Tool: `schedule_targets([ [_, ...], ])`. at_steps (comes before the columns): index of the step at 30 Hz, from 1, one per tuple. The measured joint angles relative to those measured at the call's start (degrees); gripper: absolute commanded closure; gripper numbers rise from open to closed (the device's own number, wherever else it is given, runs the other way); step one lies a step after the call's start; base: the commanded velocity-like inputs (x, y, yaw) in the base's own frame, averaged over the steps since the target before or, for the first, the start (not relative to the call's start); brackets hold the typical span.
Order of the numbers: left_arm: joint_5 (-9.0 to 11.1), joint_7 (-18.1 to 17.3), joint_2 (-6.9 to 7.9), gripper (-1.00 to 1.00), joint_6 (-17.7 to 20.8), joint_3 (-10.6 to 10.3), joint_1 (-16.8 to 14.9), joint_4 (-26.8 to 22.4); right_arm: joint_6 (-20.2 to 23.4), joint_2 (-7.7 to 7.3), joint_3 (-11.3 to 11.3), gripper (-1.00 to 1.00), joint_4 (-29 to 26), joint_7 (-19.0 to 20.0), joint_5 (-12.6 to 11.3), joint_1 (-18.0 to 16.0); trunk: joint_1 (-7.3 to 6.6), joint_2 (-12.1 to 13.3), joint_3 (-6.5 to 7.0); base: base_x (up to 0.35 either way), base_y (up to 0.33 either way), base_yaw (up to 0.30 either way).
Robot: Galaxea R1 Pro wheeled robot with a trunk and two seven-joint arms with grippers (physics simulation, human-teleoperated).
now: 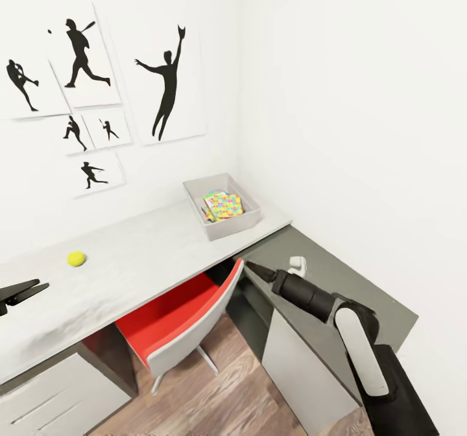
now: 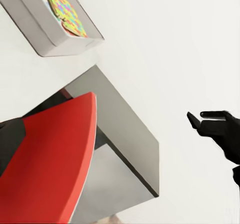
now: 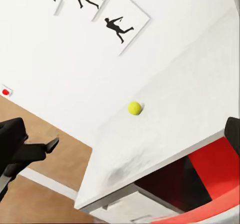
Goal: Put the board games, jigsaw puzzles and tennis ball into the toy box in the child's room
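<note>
From the head view, the toy box [image 1: 222, 213], a shallow grey bin with flared sides, sat at the far corner of the pale grey worktop [image 1: 130, 261] near the wall, with a multicoloured jigsaw puzzle [image 1: 224, 205] of yellow, pink, green and blue pieces lying inside. The small yellow-green tennis ball [image 1: 76, 259] rested alone on the worktop, well apart from the box. The left hand [image 1: 24, 291] hovered at the picture's edge, fingers slightly parted and empty; whether the right hand [image 1: 254, 269], over the dark lower section, was open could not be told. A red chair [image 1: 178, 316] stood tucked under. The left wrist view showed the box [image 2: 52, 26] with the puzzle [image 2: 65, 11] in it. The right wrist view showed the ball [image 3: 134, 108] on the worktop and the left hand [image 3: 45, 146] holding nothing.
</note>
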Motion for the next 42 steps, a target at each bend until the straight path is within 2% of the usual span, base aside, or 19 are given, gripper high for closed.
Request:
schedule_targets([
  [2,-0.02,0.00,-0.01,-1.00,0.00,-0.01,-0.02,-0.01,1.83,0.52,0.16,-1.00,-0.02,-3.48,-0.17,-1.96,0.00,0.00,0.00,0.000,0.152,0.272],
  [4,-0.02,-0.01,0.02,-1.00,-0.01,0.01,-0.02,-0.01,4.58,1.78,0.27,-1.00,-0.03,-8.32,-0.45,-5.15,0.00,0.00,0.00,0.000,0.219,0.276],
  [8,-0.01,-0.01,0.00,-1.00,0.01,0.01,-0.02,-0.01,6.90,3.22,0.32,-1.00,0.08,-11.13,-0.53,-7.70,0.00,0.00,0.00,0.000,0.179,0.277],
  [14,-0.03,0.00,0.01,-1.00,-0.04,0.00,-0.01,0.00,8.28,4.16,0.35,-1.00,0.26,-12.42,-0.55,-8.92,0.00,0.00,0.00,0.000,0.052,0.278],
  [29,-0.04,0.00,-0.01,-1.00,-0.05,0.00,-0.01,0.00,8.59,4.36,0.65,-1.00,0.51,-13.09,-0.55,-10.33,0.00,0.00,0.00,0.000,0.149,0.279],
  [37,-0.08,0.00,0.04,-1.00,-0.05,0.05,-0.01,0.01,9.69,4.55,0.86,-1.00,1.23,-17.29,-0.76,-12.82,0.00,0.00,-0.05,0.000,0.019,0.279],
  [42,-0.08,0.00,0.06,-1.00,-0.05,0.08,-0.01,0.01,10.85,5.76,2.15,-1.00,3.02,-19.44,-0.90,-14.68,0.00,0.00,-0.14,0.000,0.003,0.279],
])
